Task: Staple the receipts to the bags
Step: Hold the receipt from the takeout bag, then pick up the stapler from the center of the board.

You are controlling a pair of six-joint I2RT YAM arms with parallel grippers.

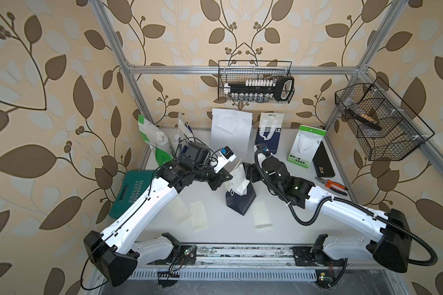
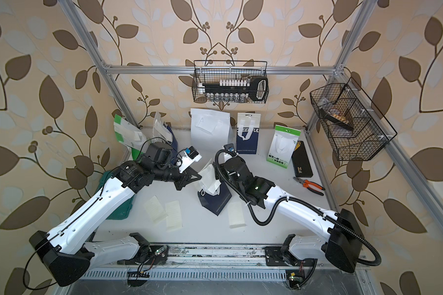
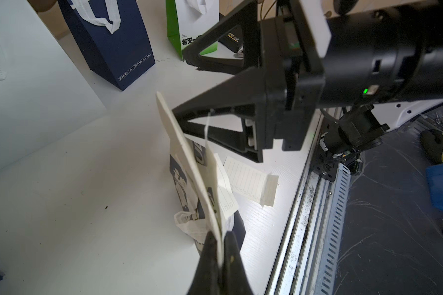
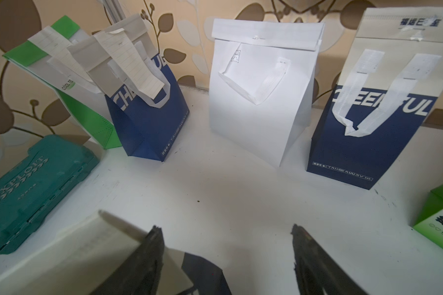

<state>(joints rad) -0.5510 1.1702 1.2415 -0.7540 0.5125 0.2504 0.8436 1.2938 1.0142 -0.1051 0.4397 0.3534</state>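
Top views first. The navy bag stands upright mid-surface, with my left fingers and right fingers meeting over its top. Three loose receipts lie on the near side, clear of the action. The pliers are off to the right and the teal case is on the left, so neither's in the way. I can't spot a stapler anywhere, which worries me a bit.

Left wrist view: the left fingers are clenched on the pinched receipt right at its edge, and the paper stands up over the bag. I can't tell if the bag's flap is in the pinch too. With a bite that thin it could slip, and then the paper flops off the bag. The right fingers sit released just beside the paper, so one careless nudge would crease it or drag it out.

Right wrist view: the right fingers are spread wide with nothing between them. The row of bags along the far wall stands well apart, except for the close pair on the left. The two on the left have slips hanging on them, and nothing there blocks me.
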